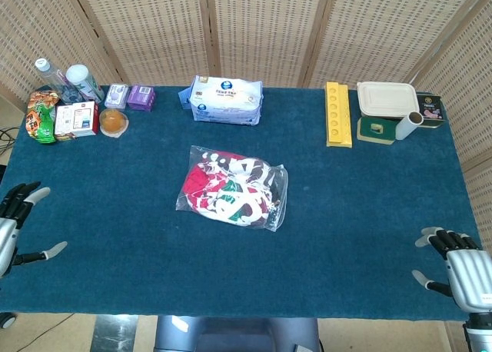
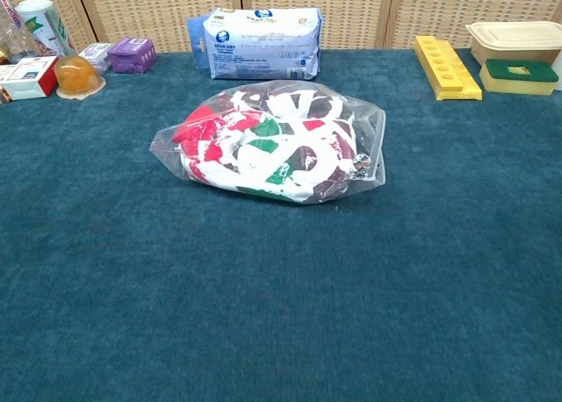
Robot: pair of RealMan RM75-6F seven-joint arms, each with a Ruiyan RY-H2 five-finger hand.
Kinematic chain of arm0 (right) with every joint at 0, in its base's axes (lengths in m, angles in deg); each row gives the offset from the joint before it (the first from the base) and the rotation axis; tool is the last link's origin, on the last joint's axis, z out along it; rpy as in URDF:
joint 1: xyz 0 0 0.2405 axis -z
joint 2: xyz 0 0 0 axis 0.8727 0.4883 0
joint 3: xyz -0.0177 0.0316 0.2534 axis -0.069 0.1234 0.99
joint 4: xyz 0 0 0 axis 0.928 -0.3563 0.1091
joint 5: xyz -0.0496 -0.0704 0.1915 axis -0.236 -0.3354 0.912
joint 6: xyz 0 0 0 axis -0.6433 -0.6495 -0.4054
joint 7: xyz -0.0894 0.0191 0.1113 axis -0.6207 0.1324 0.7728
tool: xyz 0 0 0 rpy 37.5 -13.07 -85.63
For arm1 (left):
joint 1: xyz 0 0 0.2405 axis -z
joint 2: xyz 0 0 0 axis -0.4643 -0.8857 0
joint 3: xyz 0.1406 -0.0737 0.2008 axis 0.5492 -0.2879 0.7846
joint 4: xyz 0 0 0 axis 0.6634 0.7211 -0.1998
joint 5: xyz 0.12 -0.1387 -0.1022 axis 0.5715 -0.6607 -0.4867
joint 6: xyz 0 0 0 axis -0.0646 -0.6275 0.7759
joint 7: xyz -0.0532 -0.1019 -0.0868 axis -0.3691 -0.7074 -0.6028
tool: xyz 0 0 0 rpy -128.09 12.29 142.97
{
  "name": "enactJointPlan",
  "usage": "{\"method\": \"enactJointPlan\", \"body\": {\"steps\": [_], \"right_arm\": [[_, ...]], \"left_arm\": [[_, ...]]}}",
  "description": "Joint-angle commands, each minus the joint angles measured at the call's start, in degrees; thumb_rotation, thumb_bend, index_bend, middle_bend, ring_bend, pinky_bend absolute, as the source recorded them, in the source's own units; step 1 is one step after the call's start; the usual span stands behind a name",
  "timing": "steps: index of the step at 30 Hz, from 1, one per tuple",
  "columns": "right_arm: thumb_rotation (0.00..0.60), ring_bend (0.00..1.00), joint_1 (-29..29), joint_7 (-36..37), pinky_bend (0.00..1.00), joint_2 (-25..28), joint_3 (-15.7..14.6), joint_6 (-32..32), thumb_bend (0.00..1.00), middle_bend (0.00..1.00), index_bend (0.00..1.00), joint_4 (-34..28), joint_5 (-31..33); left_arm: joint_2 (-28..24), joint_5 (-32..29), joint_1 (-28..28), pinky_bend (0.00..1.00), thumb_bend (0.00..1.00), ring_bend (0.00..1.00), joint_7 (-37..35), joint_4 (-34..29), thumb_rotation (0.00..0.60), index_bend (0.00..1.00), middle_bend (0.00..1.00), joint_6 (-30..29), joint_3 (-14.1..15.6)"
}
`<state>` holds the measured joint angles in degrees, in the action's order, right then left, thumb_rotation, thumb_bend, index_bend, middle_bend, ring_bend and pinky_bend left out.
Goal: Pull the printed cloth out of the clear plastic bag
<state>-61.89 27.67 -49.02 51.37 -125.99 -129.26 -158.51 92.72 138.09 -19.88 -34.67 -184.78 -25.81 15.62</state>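
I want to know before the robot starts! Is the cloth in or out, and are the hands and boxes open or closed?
printed cloth: inside the bag
clear plastic bag: lying flat, untouched
left hand: empty, fingers apart
right hand: empty, fingers apart
beige lidded box: lid on

The printed cloth (image 1: 229, 194) is contained in the clear plastic bag (image 1: 276, 202) at table (image 1: 346, 206) centre; both empty hands, left hand (image 1: 14, 225) and right hand (image 1: 461, 269), are spread at near corners.
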Motion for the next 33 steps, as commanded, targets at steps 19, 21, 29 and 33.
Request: {"method": "enactJointPlan", "body": {"steps": [19,21,29,33], "right_arm": [[0.6,0.34,-0.65,4.1,0.32,0.2,0.53,2.09,0.11,0.33,0.41,3.12,2.13],[0.6,0.34,-0.63,4.1,0.32,0.27,0.56,2.23,0.11,0.33,0.41,3.09,2.41],[0.6,0.34,0.19,3.86,0.32,0.69,0.83,1.95,0.11,0.33,0.41,2.81,4.46],[0.6,0.34,0.82,3.69,0.32,0.94,0.88,1.68,0.11,0.33,0.41,2.59,5.62]], "left_arm": [[8.19,-19.82,42.42,0.06,0.0,0.0,8.26,8.8,0.6,0.0,0.01,51.94,-9.49],[10.7,-21.05,44.25,0.06,0.0,0.0,8.39,11.02,0.6,0.0,0.01,52.69,-9.99],[22.6,-24.8,53.29,0.06,0.0,0.0,8.47,23.73,0.6,0.0,0.01,58.05,-11.51],[27.82,-26.71,56.97,0.06,0.0,0.0,7.21,30.12,0.6,0.0,0.01,61.06,-12.13]]}}
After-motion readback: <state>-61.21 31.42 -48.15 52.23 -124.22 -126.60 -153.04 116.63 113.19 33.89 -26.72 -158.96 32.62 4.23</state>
